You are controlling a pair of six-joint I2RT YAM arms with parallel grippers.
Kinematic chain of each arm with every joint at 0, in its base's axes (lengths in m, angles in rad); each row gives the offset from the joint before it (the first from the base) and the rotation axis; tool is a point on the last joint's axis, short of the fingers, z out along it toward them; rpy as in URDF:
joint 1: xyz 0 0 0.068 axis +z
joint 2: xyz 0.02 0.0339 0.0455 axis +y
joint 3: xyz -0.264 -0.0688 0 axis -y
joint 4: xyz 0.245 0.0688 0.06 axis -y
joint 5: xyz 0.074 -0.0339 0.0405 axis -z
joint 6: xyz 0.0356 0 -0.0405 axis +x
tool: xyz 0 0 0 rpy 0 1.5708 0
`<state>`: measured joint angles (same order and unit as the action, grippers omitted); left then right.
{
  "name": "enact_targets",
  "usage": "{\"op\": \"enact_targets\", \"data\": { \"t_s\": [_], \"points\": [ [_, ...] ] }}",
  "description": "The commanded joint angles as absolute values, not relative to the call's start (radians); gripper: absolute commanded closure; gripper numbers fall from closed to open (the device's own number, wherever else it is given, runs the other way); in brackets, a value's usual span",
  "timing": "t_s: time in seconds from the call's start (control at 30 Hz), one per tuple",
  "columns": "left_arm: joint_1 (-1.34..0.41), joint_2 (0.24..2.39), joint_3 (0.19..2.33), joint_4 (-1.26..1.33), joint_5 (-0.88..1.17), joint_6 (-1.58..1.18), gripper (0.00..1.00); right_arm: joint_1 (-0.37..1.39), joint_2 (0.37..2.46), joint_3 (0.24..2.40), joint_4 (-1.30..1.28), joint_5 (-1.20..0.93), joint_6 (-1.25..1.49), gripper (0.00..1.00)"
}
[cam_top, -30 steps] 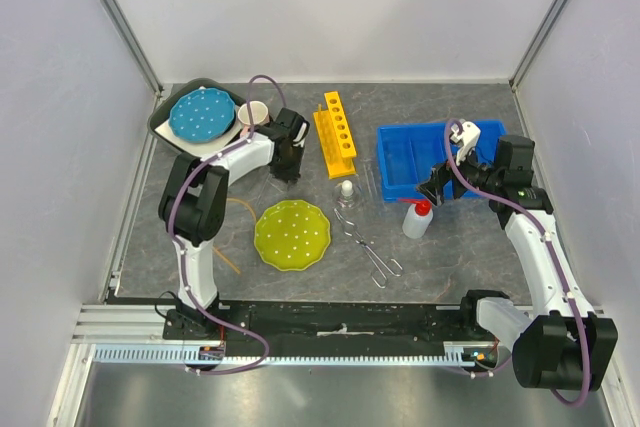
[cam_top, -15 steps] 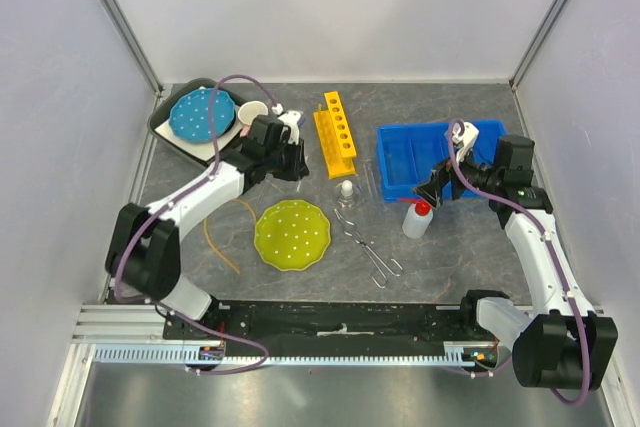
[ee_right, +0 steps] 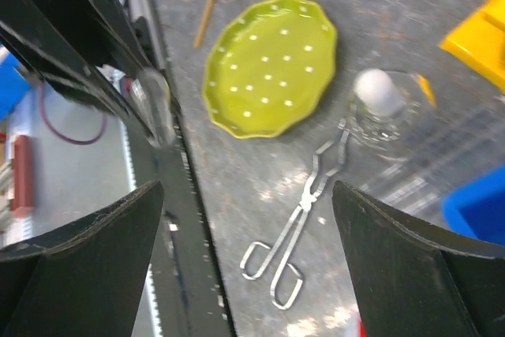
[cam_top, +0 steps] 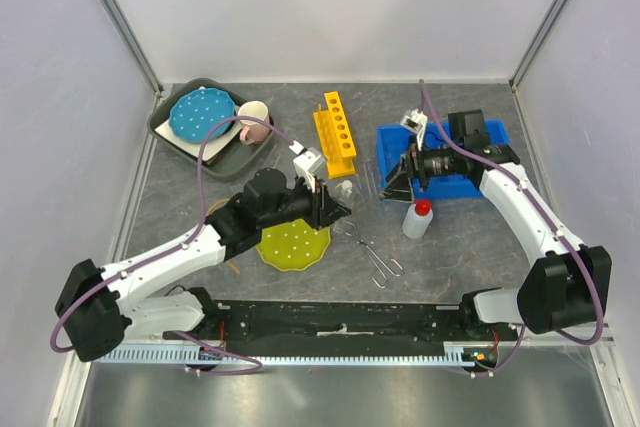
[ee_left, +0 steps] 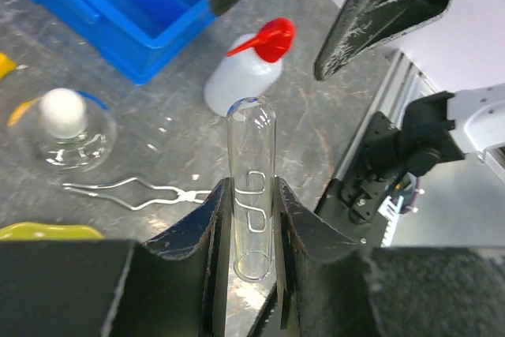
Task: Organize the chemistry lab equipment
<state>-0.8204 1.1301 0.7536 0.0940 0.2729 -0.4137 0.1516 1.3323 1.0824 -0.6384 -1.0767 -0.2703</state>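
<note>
Our left gripper [ee_left: 251, 195] is closed on a thin clear glass tube [ee_left: 251, 136]. Its black fingers pinch the tube from both sides, and the rounded end sticks out past the tips. From above, we see this gripper held over the far right rim of the dotted yellow-green scalloped plate [cam_top: 292, 240], near the small clear flask with a white cap [cam_top: 346, 192].

On the near side of the flask, right of the plate, the bent metal wire tongs [cam_top: 370, 250] lie flat on the table. Farther right, the white squeeze bottle with a red cap [cam_top: 417, 219] stands upright just beside the near wall of the blue plastic bin [cam_top: 393, 147]. Our right gripper [ee_right: 246, 187] hangs above the bin's left end, with its jaws spread wide and nothing between them. Behind the flask stands the yellow test-tube rack with a row of holes [cam_top: 336, 133].

In the far left corner, a dark grey tray [cam_top: 163, 127] holds a dotted blue plate [cam_top: 201, 114], with a pink mug [cam_top: 254, 115] just beside it.

We see a table [cam_top: 470, 257] with a mottled grey, stone-like surface, and a thin orange strand [ee_right: 213, 1] lying on it left of the yellow-green plate. White panels close the cell on the left, back and right, with aluminium posts [cam_top: 118, 17] running up from the back corners. A black rail [cam_top: 340, 317] along the near edge carries both arm bases.
</note>
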Motion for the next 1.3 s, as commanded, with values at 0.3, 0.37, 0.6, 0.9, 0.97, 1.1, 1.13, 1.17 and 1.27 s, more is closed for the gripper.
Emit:
{"op": "enact_targets", "data": {
  "t_s": [0.3,0.37,0.6,0.9,0.97,1.1,1.13,1.17,1.27],
  "points": [
    [-0.957,1.086,0.724,0.202,0.081,-0.499,0.85,0.396,1.338,1.169,-0.505,-1.054,0.166,0.08],
    [-0.957,1.088,0.721,0.202,0.077,-0.503,0.84,0.405,1.341,1.161,-0.494,-1.055,0.181,0.12],
    [-0.965,1.104,0.724,0.216,0.08,-0.511,0.84,0.419,1.356,1.146,-0.45,-1.045,0.219,0.23],
    [-0.976,1.108,0.719,0.23,0.072,-0.52,0.84,0.433,1.367,1.132,-0.433,-1.031,0.233,0.44],
    [-0.977,1.103,0.719,0.232,0.066,-0.522,0.84,0.434,1.367,1.131,-0.43,-1.026,0.233,0.57],
    [-0.979,1.103,0.715,0.232,0.058,-0.522,0.84,0.434,1.371,1.131,-0.428,-1.025,0.232,0.72],
    [-0.98,1.101,0.715,0.232,0.057,-0.522,0.84,0.434,1.371,1.134,-0.429,-1.026,0.23,0.74],
    [-0.98,1.1,0.715,0.232,0.055,-0.525,0.83,0.434,1.373,1.135,-0.428,-1.028,0.23,0.77],
    [-0.98,1.089,0.71,0.221,0.038,-0.535,0.79,0.434,1.379,1.15,-0.437,-1.022,0.218,0.79]
  ]
}}
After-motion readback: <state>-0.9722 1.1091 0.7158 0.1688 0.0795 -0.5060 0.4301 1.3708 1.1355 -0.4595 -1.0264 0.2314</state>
